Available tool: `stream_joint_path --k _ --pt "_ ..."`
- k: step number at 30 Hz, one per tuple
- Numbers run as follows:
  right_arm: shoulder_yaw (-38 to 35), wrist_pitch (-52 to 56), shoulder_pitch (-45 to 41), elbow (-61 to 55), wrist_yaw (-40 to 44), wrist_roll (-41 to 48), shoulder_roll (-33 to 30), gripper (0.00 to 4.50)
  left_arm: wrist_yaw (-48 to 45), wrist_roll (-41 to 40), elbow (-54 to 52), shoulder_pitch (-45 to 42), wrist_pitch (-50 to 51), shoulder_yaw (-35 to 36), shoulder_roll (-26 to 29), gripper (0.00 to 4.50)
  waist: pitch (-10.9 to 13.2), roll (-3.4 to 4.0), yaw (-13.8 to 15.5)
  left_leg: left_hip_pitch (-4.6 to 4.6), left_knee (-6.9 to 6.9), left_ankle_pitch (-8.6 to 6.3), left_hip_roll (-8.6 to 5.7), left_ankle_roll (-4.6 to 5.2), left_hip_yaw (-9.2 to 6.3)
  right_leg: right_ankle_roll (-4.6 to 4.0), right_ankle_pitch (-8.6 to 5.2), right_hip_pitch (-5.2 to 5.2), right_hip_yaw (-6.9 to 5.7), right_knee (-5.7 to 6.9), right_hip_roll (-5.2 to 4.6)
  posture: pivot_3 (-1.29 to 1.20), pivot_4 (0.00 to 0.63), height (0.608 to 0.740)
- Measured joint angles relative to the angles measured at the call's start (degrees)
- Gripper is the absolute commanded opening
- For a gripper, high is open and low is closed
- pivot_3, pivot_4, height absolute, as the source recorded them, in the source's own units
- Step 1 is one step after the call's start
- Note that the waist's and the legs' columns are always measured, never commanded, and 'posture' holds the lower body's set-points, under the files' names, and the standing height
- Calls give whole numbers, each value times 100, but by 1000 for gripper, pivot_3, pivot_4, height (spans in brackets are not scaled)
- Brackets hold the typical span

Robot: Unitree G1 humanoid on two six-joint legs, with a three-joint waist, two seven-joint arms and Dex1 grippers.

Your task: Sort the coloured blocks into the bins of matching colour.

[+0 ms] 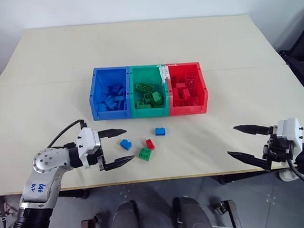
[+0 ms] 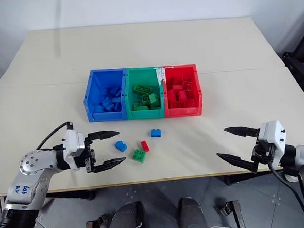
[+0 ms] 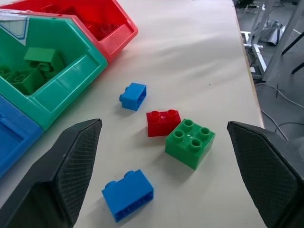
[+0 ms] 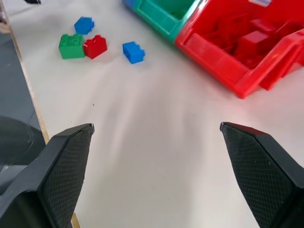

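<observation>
Several loose blocks lie on the table in front of the bins: a blue block [image 1: 125, 144], a red block [image 1: 150, 143], a green block [image 1: 145, 153] touching the red one, and a second blue block [image 1: 160, 131] nearer the bins. The joined bins stand in a row, blue bin [image 1: 95, 99], green bin [image 1: 150, 113] and red bin [image 1: 203, 93], each holding blocks of its own colour. My left gripper [image 1: 117, 146] is open and empty, just left of the nearer blue block [image 3: 128, 194]. My right gripper [image 1: 245, 142] is open and empty, far to the right.
The beige table [image 1: 231, 52] stretches wide behind and beside the bins. Its front edge [image 1: 187, 178] runs just below the loose blocks. A table seam [image 1: 36, 83] crosses at the bins' back.
</observation>
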Motion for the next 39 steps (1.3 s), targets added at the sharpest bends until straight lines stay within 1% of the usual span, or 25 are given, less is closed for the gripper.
stream_joint_path --k 4,8,11,13,16,20,23,26,31,33,35,37,39 --pt "643 20 -591 95 -67 -142 107 4456 31 -9 59 77 -83 195 0 4500 0 0 -62 -4 6 2 9 2 0 -7 6 -4 0 3 5 0 150 740" --pt "1327 375 -1268 164 -186 -164 284 4456 134 -31 60 267 -89 533 27 4500 0 0 -69 -7 4 9 11 -11 2 -7 7 -11 0 8 5 0 150 740" --pt "2065 853 -2222 304 -338 -380 546 4456 232 -52 106 613 -77 958 108 4500 0 0 -124 -7 5 9 20 -13 11 -12 9 -20 0 12 8 0 150 740" --pt "2560 1079 -2804 466 -431 -612 777 4456 336 -83 100 863 -83 1243 115 4500 0 0 -109 -8 3 8 23 -14 9 -12 9 -23 -2 16 10 0 150 740" --pt "3139 1206 -3373 827 -504 -947 1148 4456 486 -83 45 1285 -86 1555 111 4500 0 0 -82 -13 1 4 24 -18 10 -13 10 -28 -4 13 9 0 150 740" --pt "3661 1157 -3794 1366 -617 -1352 1633 4456 650 -92 -76 1766 -106 1857 36 4500 -1 -1 -60 -18 4 -3 22 -24 14 -12 10 -28 -9 7 6 0 150 740" --pt "3973 1016 -3938 1889 -919 -1822 2002 4456 800 -154 -395 2136 -118 1943 -173 4500 -2 -3 -70 -18 6 -11 27 -26 21 -12 10 -30 -13 6 6 0 150 740" --pt "4004 973 -3952 1975 -1047 -1986 2108 3891 905 -155 -586 2236 -118 1943 -252 4500 -2 -3 -70 -17 6 -11 27 -27 21 -12 10 -31 -14 8 6 0 150 740" --pt "3998 957 -3937 1975 -1065 -2038 2107 2258 998 -154 -708 2258 -116 1919 -295 4500 -2 -3 -77 -16 7 -12 30 -26 22 -13 10 -31 -15 9 7 0 150 740" --pt "3994 957 -3935 1975 -1061 -2039 2106 1500 1029 -155 -708 2241 -114 1905 -296 4500 -2 -3 -78 -16 7 -13 30 -24 22 -13 10 -31 -15 9 7 0 150 740" --pt "3971 961 -3931 1966 -1060 -2034 2106 906 1063 -156 -708 2217 -113 1900 -300 4500 -2 -3 -84 -16 6 -13 30 -24 23 -13 10 -32 -15 9 7 0 150 740" --pt "3909 1129 -3933 1879 -1084 -1963 2166 882 1134 -191 -712 2184 -102 1903 -361 4500 -2 -3 -90 -16 6 -14 31 -24 23 -13 10 -32 -15 10 7 0 150 740" --pt "3787 1555 -3986 1704 -1237 -1771 2396 882 1233 -249 -755 2193 -72 1908 -448 4500 -2 -3 -112 -17 5 -14 35 -25 25 -13 10 -37 -15 14 8 0 150 740"
